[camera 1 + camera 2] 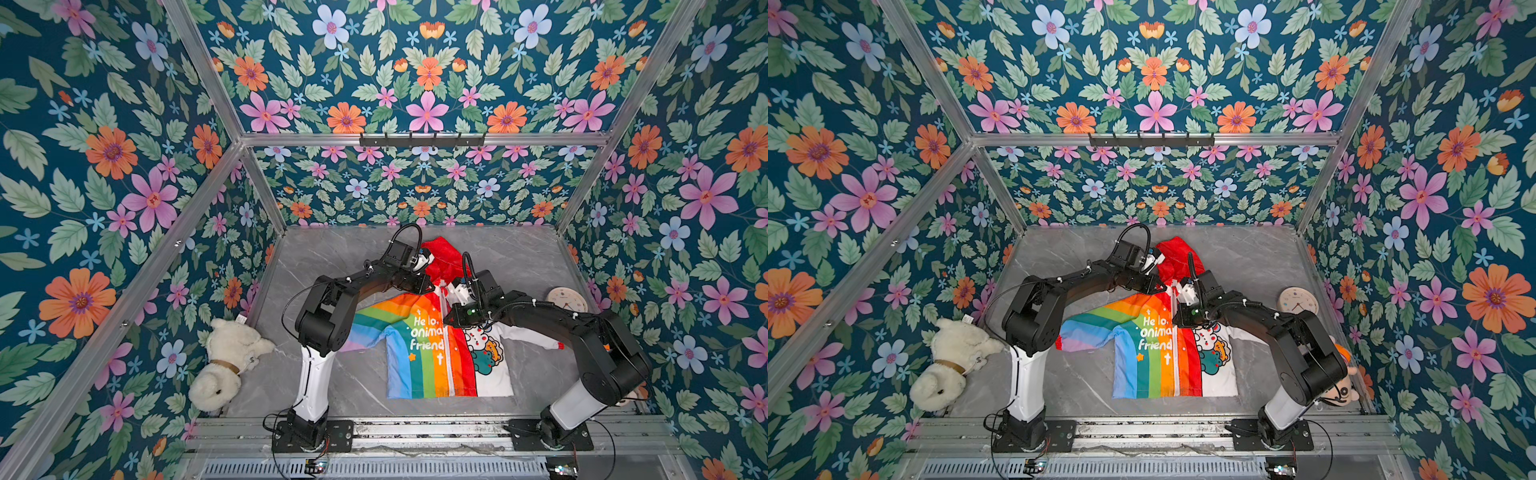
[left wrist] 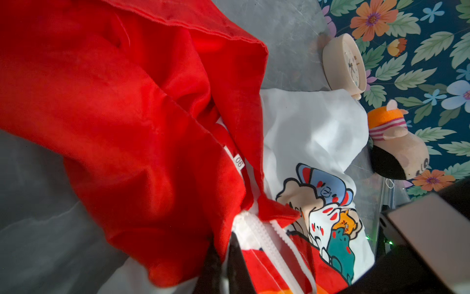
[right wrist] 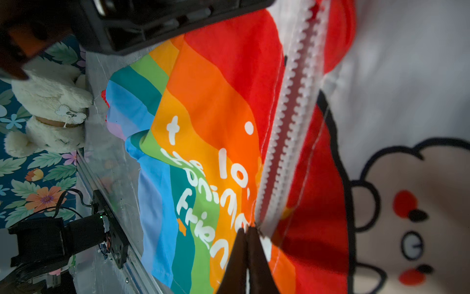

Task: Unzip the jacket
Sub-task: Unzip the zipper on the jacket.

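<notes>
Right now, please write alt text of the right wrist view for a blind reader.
The right gripper is closed on the jacket's white zipper, just where its parted teeth meet. Rainbow stripes with white lettering lie on one side of it, white cloth with a cartoon animal on the other; a white plush bear lies nearby.

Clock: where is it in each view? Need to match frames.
Both top views: clock by the right-hand wall, beyond the jacket's white sleeve.
Left wrist: clock on its edge against the flowered wall, just past that sleeve.
Right wrist: not in it.
Shared landmark: the jacket's white zipper, seen in all four.
</notes>
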{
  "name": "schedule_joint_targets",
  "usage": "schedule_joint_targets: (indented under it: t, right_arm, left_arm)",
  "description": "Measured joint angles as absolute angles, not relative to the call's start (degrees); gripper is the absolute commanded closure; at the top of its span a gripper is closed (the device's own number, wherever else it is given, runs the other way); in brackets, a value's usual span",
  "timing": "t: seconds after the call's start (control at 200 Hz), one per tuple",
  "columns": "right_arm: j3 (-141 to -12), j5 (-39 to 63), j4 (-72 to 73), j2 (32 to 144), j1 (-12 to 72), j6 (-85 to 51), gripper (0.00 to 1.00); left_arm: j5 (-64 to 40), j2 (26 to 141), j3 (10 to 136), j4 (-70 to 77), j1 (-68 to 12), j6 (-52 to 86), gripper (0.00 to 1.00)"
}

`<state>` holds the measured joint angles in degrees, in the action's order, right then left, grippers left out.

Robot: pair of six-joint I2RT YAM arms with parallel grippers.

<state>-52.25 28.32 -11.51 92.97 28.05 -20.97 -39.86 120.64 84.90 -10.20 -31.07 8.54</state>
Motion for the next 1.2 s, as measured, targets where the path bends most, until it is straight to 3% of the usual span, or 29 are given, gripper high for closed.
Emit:
schedule_joint_targets:
  t: [1.2]
  right_arm:
    - [-47.8, 22.7, -11.9, 89.5, 32.4, -25.9, 1.00]
  left_arm:
    - [-39.0, 121.4, 85.7, -11.7, -30.8, 7.4, 1.00]
